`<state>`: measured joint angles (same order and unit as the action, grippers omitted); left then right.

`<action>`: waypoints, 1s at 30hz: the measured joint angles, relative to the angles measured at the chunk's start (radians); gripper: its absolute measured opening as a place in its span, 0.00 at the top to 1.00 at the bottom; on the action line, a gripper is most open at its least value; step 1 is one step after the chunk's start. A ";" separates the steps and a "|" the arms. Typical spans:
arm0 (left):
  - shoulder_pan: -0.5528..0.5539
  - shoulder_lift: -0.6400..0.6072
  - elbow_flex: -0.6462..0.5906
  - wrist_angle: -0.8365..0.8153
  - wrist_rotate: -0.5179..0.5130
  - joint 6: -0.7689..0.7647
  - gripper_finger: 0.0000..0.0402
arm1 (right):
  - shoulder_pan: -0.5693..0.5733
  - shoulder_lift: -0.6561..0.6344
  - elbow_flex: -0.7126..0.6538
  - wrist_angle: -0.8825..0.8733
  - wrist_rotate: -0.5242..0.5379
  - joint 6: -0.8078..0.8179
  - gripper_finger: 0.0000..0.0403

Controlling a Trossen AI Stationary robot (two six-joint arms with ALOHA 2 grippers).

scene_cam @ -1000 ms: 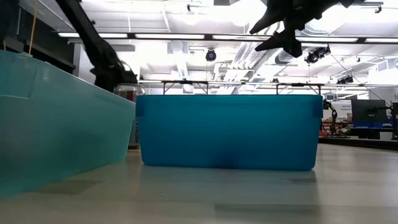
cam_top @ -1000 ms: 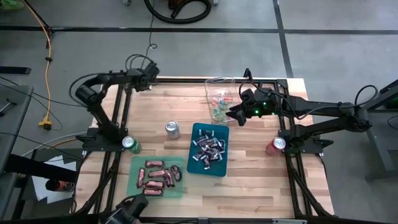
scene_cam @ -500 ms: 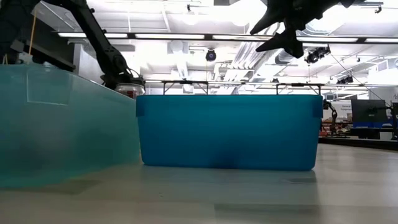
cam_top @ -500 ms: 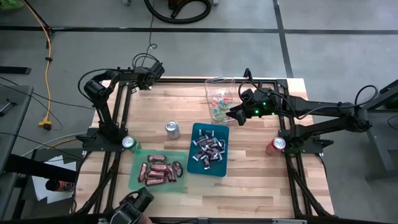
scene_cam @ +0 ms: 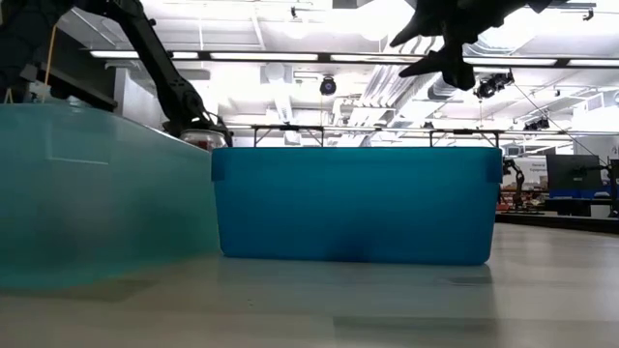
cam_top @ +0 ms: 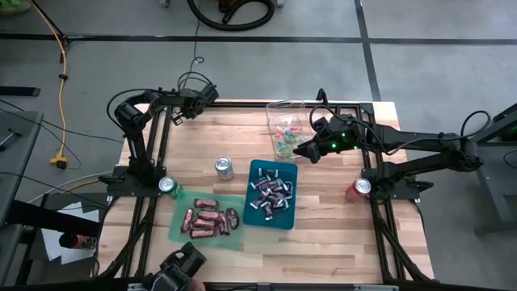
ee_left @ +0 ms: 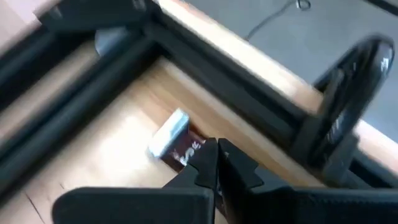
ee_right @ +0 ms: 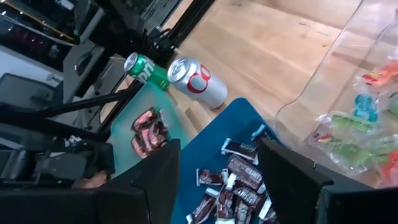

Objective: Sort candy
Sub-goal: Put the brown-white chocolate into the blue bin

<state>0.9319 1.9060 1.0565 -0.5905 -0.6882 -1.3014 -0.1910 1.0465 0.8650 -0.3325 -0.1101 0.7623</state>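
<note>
- Currently the right hand [cam_top: 300,151], fingers spread, hovers beside the clear container [cam_top: 284,129] of bright candy [cam_top: 284,132].
- Left hand [cam_top: 174,118], pressed together, sits at the counter [cam_top: 339,218] corner.

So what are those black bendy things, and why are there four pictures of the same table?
They are two robot arms, sorting candy on a wooden table. Each picture comes from a different camera: one looks down from above, one sits low on the table, and one rides on each arm's wrist.

From above you see a green tray of red-brown bars, a blue tray of dark and silver pieces, and a clear tub of bright little sweets. Some soda cans stand about too.

The left tool is at the table's far corner, pinched shut; its own camera shows one wrapped candy lying just past its tips. The right tool hangs open and empty above the clear tub.
</note>
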 joint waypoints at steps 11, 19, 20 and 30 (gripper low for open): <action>-0.041 0.012 0.024 -0.005 0.250 0.024 1.00 | 0.001 0.000 0.000 -0.001 -0.067 -0.004 0.48; -0.245 -0.042 0.018 -0.092 0.343 0.064 1.00 | 0.002 -0.001 0.000 -0.001 -0.067 -0.058 0.48; -0.276 -0.045 0.018 -0.105 0.345 0.078 1.00 | 0.002 -0.001 0.000 0.000 -0.067 -0.062 0.48; -0.513 -0.055 0.008 -0.208 0.314 0.173 1.00 | 0.002 -0.001 0.000 0.000 -0.054 -0.064 0.48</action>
<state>0.4192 1.8510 1.0645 -0.7982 -0.3740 -1.1285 -0.1894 1.0454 0.8650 -0.3321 -0.1645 0.6987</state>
